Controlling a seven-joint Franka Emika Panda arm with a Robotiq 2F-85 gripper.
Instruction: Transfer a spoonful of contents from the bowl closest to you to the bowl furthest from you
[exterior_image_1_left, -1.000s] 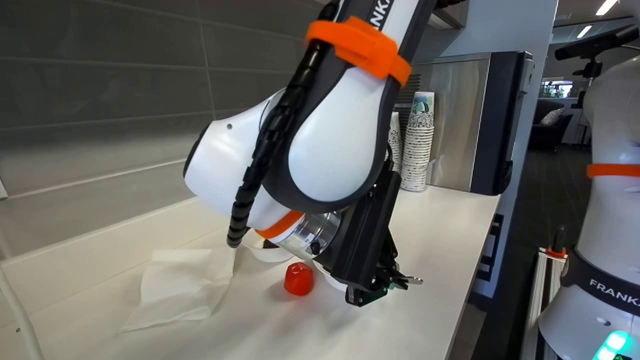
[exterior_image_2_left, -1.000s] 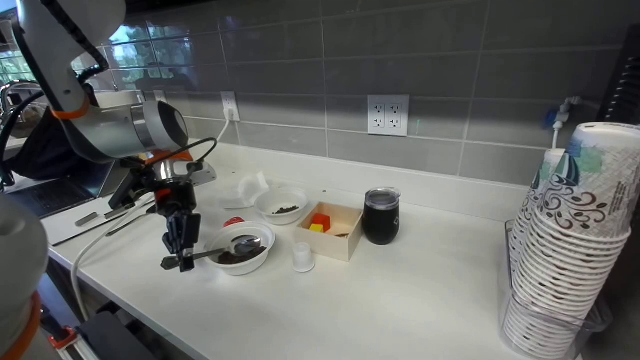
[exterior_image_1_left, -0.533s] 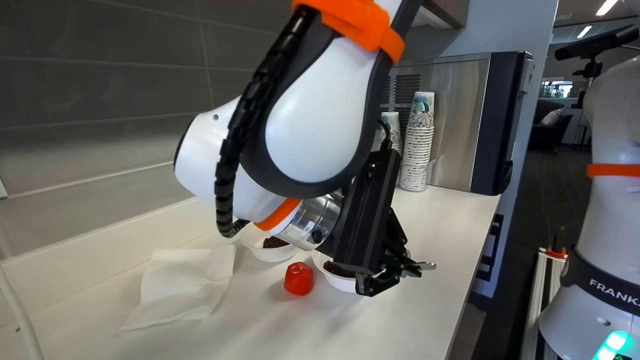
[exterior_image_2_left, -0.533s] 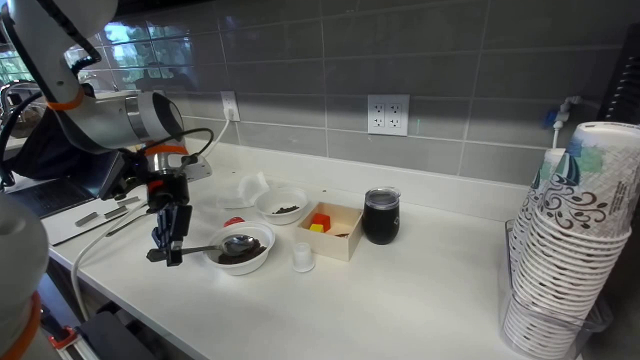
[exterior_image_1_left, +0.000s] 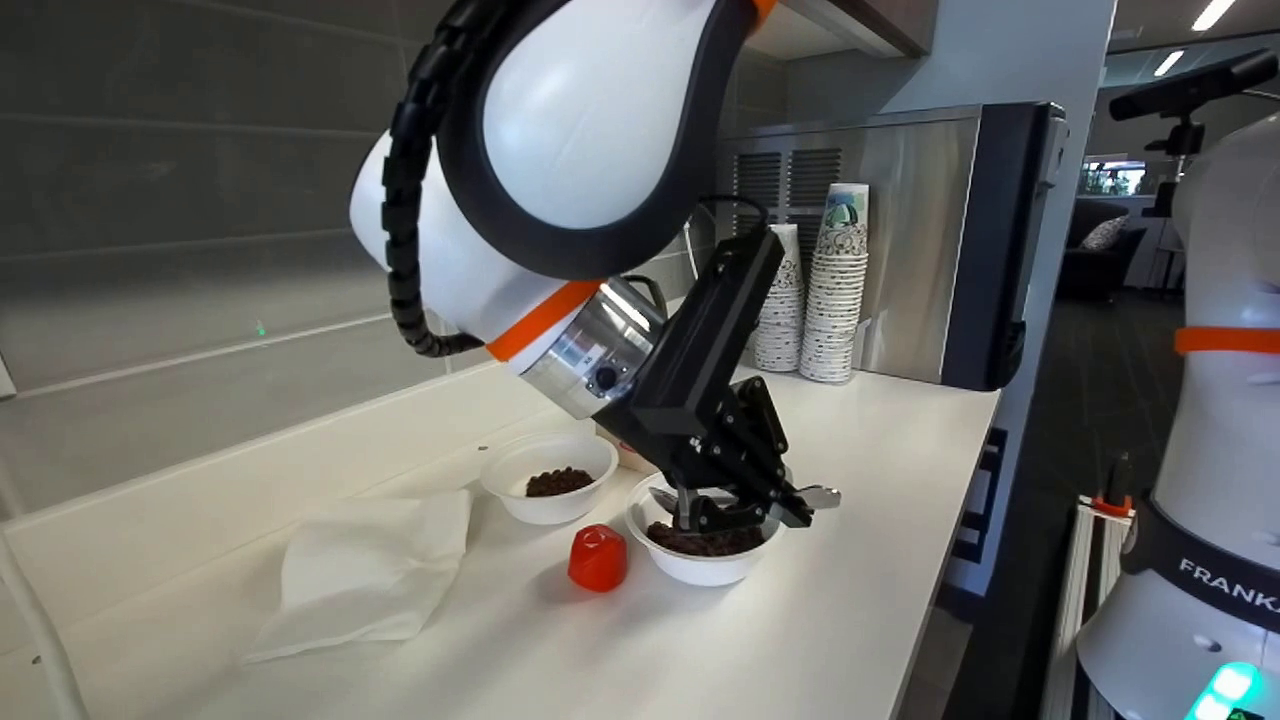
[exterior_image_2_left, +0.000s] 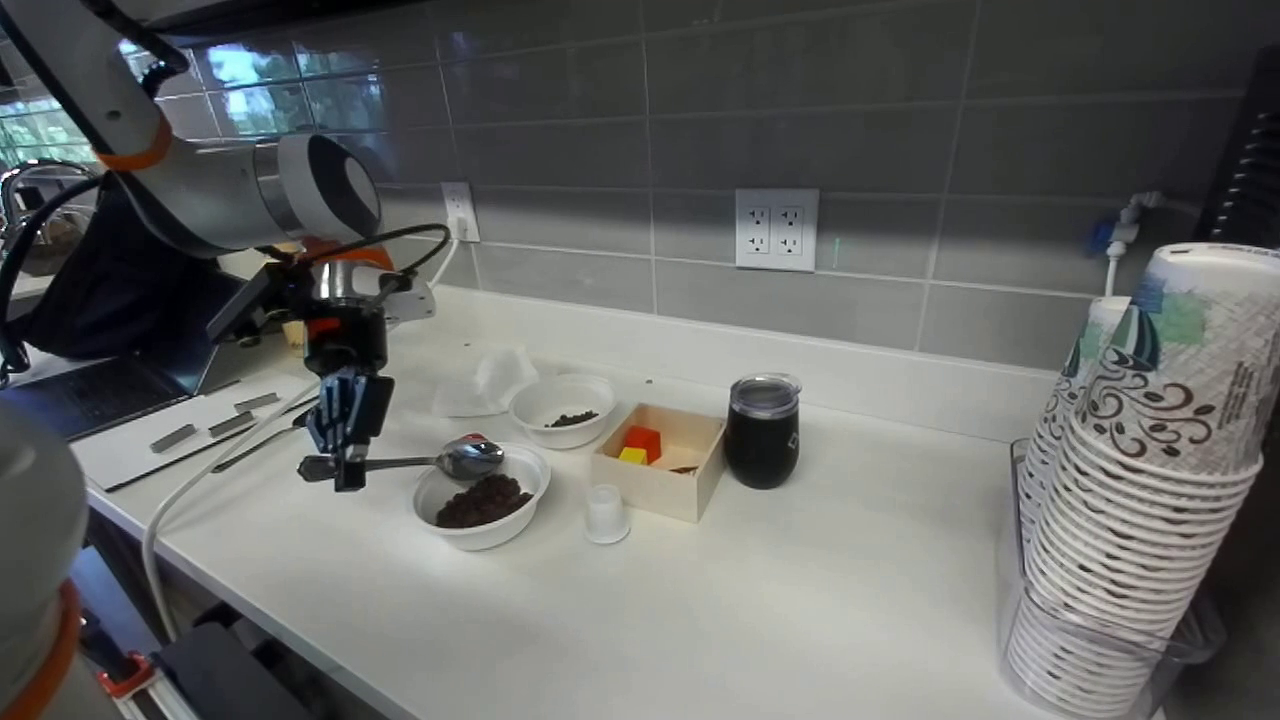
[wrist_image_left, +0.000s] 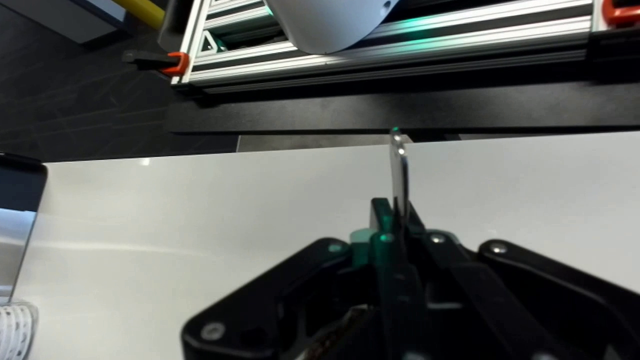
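1. Find a dark laptop (exterior_image_2_left: 120, 390) at far left in an exterior view.
2. Find the claw (exterior_image_2_left: 350, 466) next along, jaws narrowed and clamped on the handle of a metal spoon (exterior_image_2_left: 460, 460). Confirm the same hold in the wrist view, handle end protruding past the grip.
3. Locate the spoon head over the near bowl (exterior_image_2_left: 485, 540), roughly level. Cannot verify contact with the rim, nor any load in the head.
4. Record dark brown contents (exterior_image_2_left: 488, 502) heaped inside the near bowl, itself upright on the white tabletop (exterior_image_2_left: 760, 590).
5. Note a red object (exterior_image_1_left: 598, 560) just beside the near bowl, visible in both exterior views.
6. Note a crumpled white sheet (exterior_image_2_left: 492, 382) behind, at the left of the far bowl (exterior_image_2_left: 545, 400).
7. Record a smaller heap of dark pieces (exterior_image_2_left: 572, 419) inside the far bowl, likewise upright on the tabletop.
8. Find a small translucent cup (exterior_image_2_left: 605, 515), wide end down, just in front of a light wooden box (exterior_image_2_left: 645, 490).
9. Record a yellow block (exterior_image_2_left: 633, 456) and a red block (exterior_image_2_left: 643, 440) inside the box.
10. Find a black tumbler (exterior_image_2_left: 763, 435) upright just beside the box, wall outlet (exterior_image_2_left: 777, 231) above and behind.
11. Find stacked paper cups (exterior_image_2_left: 1130, 500) at far right.
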